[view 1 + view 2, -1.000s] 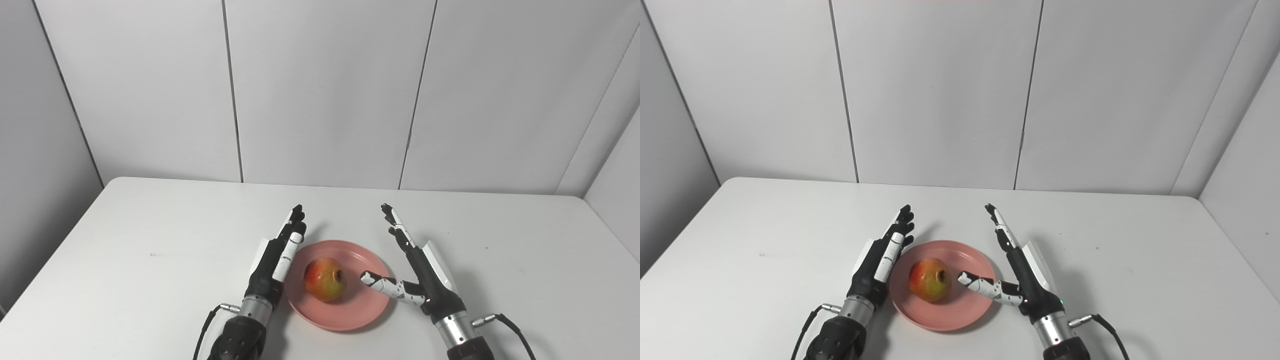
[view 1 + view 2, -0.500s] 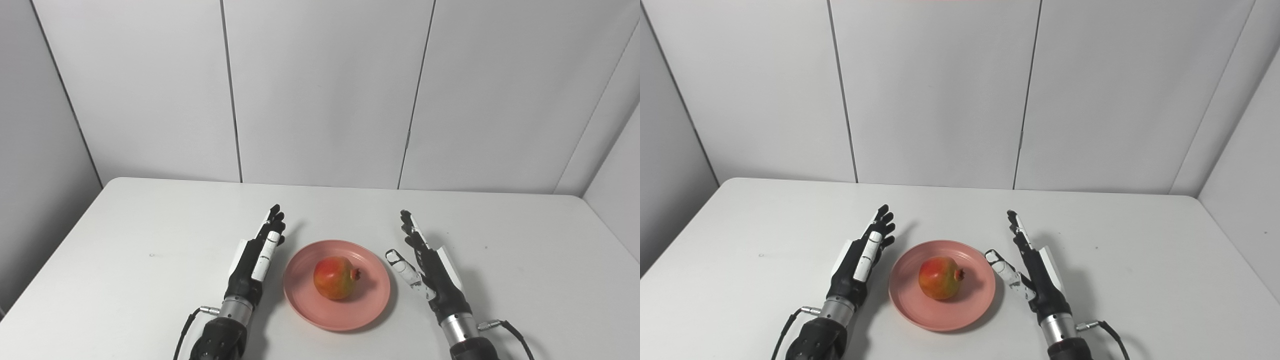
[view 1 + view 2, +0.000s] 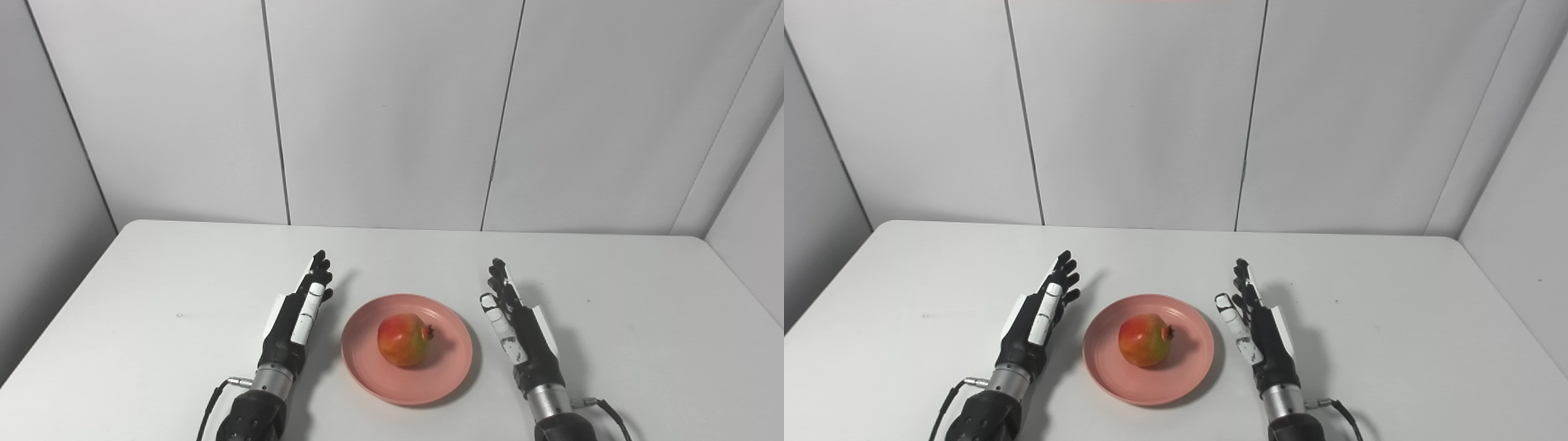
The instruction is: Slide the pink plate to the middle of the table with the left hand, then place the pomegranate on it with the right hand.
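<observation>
The pink plate (image 3: 422, 383) lies near the middle of the white table, close to its front edge. A red and yellow pomegranate (image 3: 402, 339) rests on the plate, its crown pointing right. My left hand (image 3: 297, 315) is open, fingers straight and pointing away, a short gap left of the plate. On the other side, my right hand (image 3: 519, 327) is open as well, fingers stretched forward, a small gap right of the plate. Neither hand touches the plate or the fruit.
The white table (image 3: 153, 288) runs back to grey wall panels (image 3: 392, 110) on three sides. Thin cables leave both wrists near the bottom edge.
My right hand drew back to the right off the plate and straightened. My left hand moved left away from the plate rim. The fruit rolled slightly.
</observation>
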Robot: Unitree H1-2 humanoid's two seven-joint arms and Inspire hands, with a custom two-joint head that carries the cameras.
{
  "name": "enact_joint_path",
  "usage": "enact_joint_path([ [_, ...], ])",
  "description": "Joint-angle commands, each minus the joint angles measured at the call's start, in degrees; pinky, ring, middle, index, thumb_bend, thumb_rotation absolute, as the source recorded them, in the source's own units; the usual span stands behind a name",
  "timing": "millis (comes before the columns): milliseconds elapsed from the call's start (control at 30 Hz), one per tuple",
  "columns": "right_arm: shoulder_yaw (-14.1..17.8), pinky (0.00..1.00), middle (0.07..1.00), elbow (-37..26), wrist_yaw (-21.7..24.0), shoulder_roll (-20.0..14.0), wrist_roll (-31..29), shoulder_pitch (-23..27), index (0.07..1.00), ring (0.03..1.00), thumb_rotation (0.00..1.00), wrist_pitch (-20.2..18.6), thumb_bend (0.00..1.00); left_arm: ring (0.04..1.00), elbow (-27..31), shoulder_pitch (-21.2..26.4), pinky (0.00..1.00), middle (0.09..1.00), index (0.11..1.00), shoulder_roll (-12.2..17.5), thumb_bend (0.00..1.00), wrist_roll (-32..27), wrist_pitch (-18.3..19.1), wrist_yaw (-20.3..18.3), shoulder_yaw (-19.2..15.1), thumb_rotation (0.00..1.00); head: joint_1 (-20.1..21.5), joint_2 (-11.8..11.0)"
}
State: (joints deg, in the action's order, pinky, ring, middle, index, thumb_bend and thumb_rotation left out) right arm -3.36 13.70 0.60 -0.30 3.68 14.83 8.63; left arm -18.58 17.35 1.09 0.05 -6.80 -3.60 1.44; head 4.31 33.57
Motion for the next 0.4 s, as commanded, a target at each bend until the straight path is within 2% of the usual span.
enact_joint_path([
  [0, 0.50, 0.96, 1.000, -1.08, -0.03, 0.51, -0.93, 2.58, 1.000, 0.996, 0.92, -0.02, 0.54, 0.969, 0.77, -0.17, 0.93, 0.986, 0.991, 0.81, 0.63, -0.94, 0.38, -0.61, -0.50, 1.00, -0.01, 0.09],
  [367, 1.23, 0.97, 1.000, -0.88, -0.12, 1.07, -1.64, 2.85, 1.000, 0.990, 0.91, -0.99, 0.54, 0.965, 0.70, -0.15, 0.93, 0.984, 0.991, 0.85, 0.64, -1.15, 1.06, -1.27, -0.69, 1.00, 0.03, 0.10],
])
